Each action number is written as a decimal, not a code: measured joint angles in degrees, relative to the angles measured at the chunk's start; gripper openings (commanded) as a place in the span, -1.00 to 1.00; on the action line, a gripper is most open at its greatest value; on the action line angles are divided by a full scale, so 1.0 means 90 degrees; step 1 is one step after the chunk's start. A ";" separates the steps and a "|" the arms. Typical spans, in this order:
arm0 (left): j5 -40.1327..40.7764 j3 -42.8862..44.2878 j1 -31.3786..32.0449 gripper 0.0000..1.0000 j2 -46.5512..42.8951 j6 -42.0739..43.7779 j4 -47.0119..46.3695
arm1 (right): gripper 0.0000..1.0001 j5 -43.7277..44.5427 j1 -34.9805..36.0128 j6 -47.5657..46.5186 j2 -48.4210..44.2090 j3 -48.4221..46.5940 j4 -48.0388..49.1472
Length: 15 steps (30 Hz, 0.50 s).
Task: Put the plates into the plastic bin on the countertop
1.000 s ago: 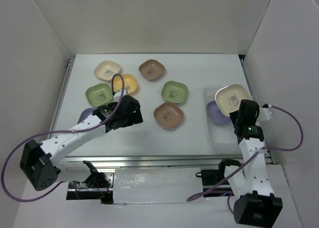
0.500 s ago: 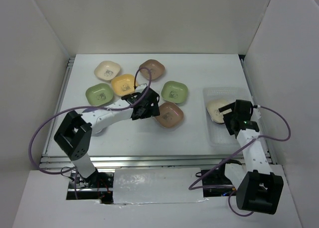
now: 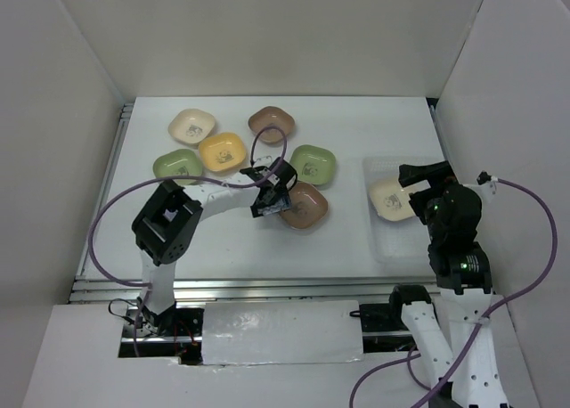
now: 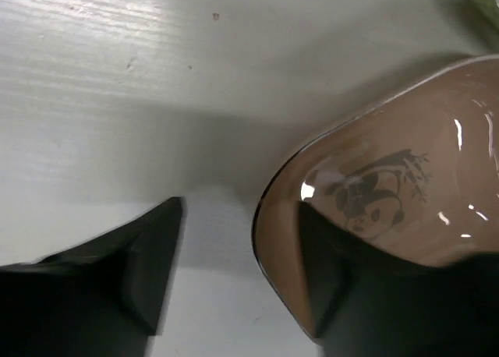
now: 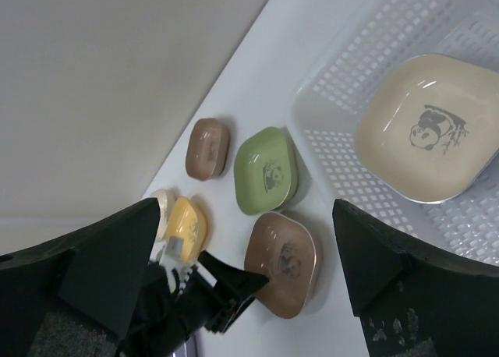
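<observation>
One brown plate (image 4: 390, 209) sits mid-surface (image 3: 356, 239), left tool (image 4: 234, 232) spread w/ the rim between its fingers (image 4: 117, 271). Plate looks light, hard & shiny, prob slippy, may chip: pinch the rim firmly. Right tool (image 5: 245, 240) spread, empty, above the plastic bin (image 5: 343, 84).

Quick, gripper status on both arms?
Left gripper: open, fingers astride the brown plate's rim, not closed on it.
Right gripper: open, holding nothing.

On my right wrist feed, a cream plate (image 5: 421, 135) lies flat in the plastic bin (image 5: 331, 100). Left of the bin, on the countertop (image 5: 257, 84), I see a green plate (image 5: 267, 170) between a far brown plate (image 5: 207, 148) and a near brown plate (image 5: 283, 259). A yellow plate (image 5: 185, 226) sits further left.
</observation>
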<state>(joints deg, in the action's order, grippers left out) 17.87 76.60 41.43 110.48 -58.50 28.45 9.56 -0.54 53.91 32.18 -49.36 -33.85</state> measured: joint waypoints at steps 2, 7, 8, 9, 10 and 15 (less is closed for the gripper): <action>0.0029 0.0141 -0.0007 -0.04 0.0223 -0.0129 -0.0007 | 1.00 0.0007 0.0158 -0.0068 -0.0044 -0.0053 -0.0068; 0.0078 0.0257 -0.0029 -1.00 0.0194 -0.0508 -0.0112 | 1.00 -0.0189 0.0515 -0.0316 0.0010 -0.0017 -0.0158; 0.0158 0.0228 -0.0024 -1.00 0.0121 -0.0529 -0.0129 | 1.00 -0.0338 0.0634 -0.0420 0.0051 0.0053 -0.0046; 0.0216 0.0151 -0.0007 -1.00 0.0049 -0.0544 -0.0092 | 1.00 -0.0515 0.0755 -0.0534 0.0126 0.0160 0.0119; 0.0267 0.0034 0.0015 -1.00 -0.0041 -0.0549 -0.0058 | 1.00 -0.0770 0.0940 -0.0690 0.0277 0.0277 0.0299; 0.0435 -0.0651 0.0340 -1.00 -0.1010 -0.0117 0.0219 | 1.00 -0.1083 0.2601 -0.1617 0.2091 0.0240 0.0780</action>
<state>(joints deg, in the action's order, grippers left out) 21.78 70.74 44.49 101.38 -59.55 30.41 -0.19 22.87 39.35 51.00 -47.20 -26.83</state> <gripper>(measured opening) 0.061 0.998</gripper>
